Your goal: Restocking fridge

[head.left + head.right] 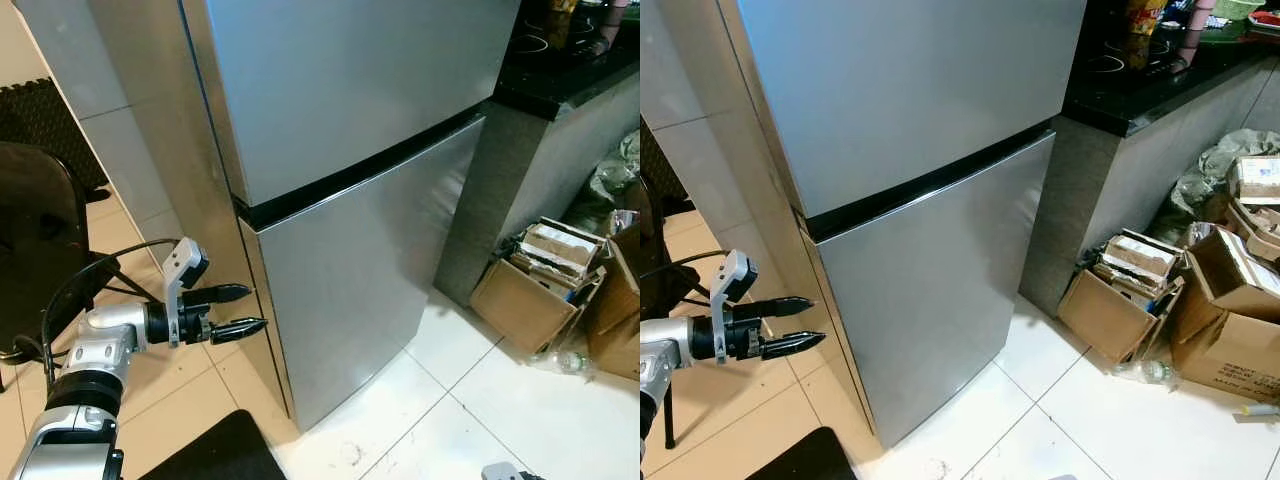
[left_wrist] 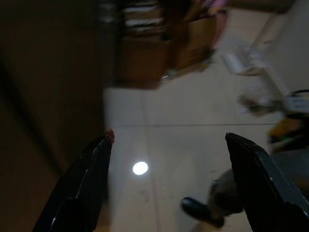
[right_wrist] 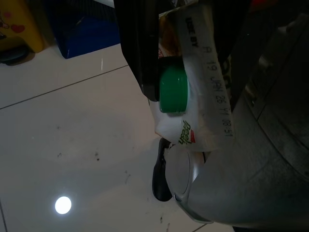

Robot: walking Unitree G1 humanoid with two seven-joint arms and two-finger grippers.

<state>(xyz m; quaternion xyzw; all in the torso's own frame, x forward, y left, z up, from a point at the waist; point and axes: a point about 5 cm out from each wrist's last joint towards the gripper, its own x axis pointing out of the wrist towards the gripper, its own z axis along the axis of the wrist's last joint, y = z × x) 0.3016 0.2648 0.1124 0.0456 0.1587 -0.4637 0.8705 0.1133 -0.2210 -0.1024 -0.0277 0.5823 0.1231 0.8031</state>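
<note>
Left gripper [image 1: 248, 309], two long black fingers on a silver arm, raised at the fridge's left front corner, level with the upper part of the lower door. Fingers spread, nothing between them; tips just beside the door edge, contact not clear. Left wrist view: both black fingers [image 2: 89, 179] wide apart over pale tiled floor [image 2: 193, 145], dark fridge side along one edge.

Right gripper [image 3: 149, 53] in right wrist view: black finger pressed against a white carton with a green round screw cap [image 3: 172, 90], printed use-by date along its fold. Carton pinched in the grip, hanging low over white floor tile beside the robot's silver body.

Tall brushed-steel two-door fridge [image 1: 350, 150], both doors closed, black seam between upper and lower door.

Black mat [image 1: 215, 452] on the floor at the fridge's foot. Dark chair [image 1: 40, 240] at the robot's left.

Beyond, right of the fridge: black counter [image 1: 1160, 85] on a grey base. Open brown cardboard boxes [image 1: 1130, 290] on the floor against it.
</note>
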